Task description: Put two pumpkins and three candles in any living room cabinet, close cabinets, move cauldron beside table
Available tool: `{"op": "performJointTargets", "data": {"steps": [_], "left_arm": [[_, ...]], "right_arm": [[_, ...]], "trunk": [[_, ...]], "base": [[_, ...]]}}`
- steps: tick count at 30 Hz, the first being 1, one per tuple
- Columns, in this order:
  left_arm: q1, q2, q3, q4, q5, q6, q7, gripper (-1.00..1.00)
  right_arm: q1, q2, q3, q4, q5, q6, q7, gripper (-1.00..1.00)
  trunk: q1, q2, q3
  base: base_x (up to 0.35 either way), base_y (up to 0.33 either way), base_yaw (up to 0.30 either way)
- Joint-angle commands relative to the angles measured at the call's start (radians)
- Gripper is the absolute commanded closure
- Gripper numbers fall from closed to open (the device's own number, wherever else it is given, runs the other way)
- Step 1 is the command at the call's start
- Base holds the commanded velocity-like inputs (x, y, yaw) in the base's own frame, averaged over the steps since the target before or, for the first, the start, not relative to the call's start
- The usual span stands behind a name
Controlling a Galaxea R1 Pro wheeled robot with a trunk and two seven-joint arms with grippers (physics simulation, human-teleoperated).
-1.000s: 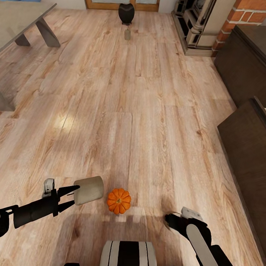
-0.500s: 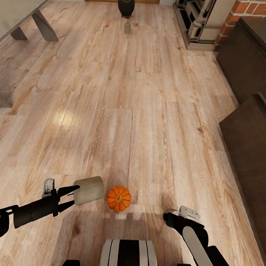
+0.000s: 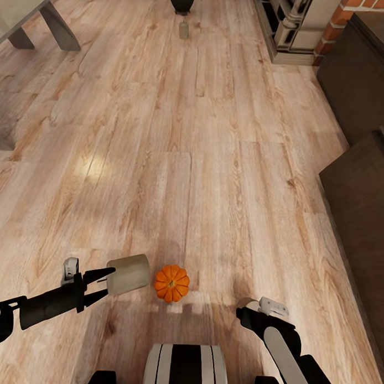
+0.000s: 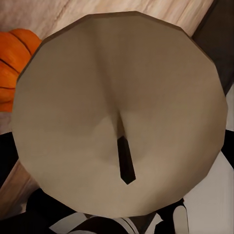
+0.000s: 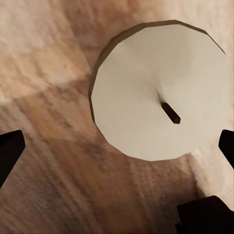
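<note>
A candle (image 3: pixel 128 274) is gripped by the left claw (image 3: pixel 107 283) at lower left, beside a pumpkin (image 3: pixel 171 282); the right claw is open and empty.

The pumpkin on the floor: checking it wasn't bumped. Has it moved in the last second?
No. The pumpkin sits on the same floorboard spot; only the camera tilted down.

I can't see where my left fingers meet the candle (image 3: pixel 128 274); the right gripper is open and holds nothing. Far off, the cauldron (image 3: pixel 181 1) is cut by the top edge, the table (image 3: pixel 21 9) by the left corner
</note>
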Motion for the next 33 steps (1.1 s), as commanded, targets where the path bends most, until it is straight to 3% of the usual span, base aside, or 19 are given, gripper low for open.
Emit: {"op": "performJointTargets", "data": {"steps": [1, 5, 9, 33], "left_arm": [[0.0, 0.0, 0.0, 0.0, 0.002, 0.004, 0.001, 1.0], [0.0, 0.0, 0.0, 0.0, 0.002, 0.004, 0.001, 1.0], [0.0, 0.0, 0.0, 0.001, 0.002, 0.004, 0.001, 1.0], [0.0, 0.0, 0.0, 0.001, 0.002, 0.004, 0.001, 1.0]], "right_arm": [[-0.001, -0.001, 0.002, -0.002, -0.009, 0.001, -0.01, -1.0], [-0.001, -0.001, 0.002, -0.004, -0.009, 0.001, -0.01, -1.0], [-0.001, -0.001, 0.002, -0.004, -0.009, 0.001, -0.01, -1.0], [-0.001, -0.001, -0.002, 0.006, -0.009, 0.001, -0.01, -1.0]], "trunk": [[0.0, 0.0, -0.001], [0.0, 0.0, -0.001], [0.002, -0.001, -0.016], [0.002, -0.001, -0.016]], "base": [[0.0, 0.0, 0.0], [0.0, 0.0, 0.0], [0.0, 0.0, 0.0], [0.0, 0.0, 0.0]]}}
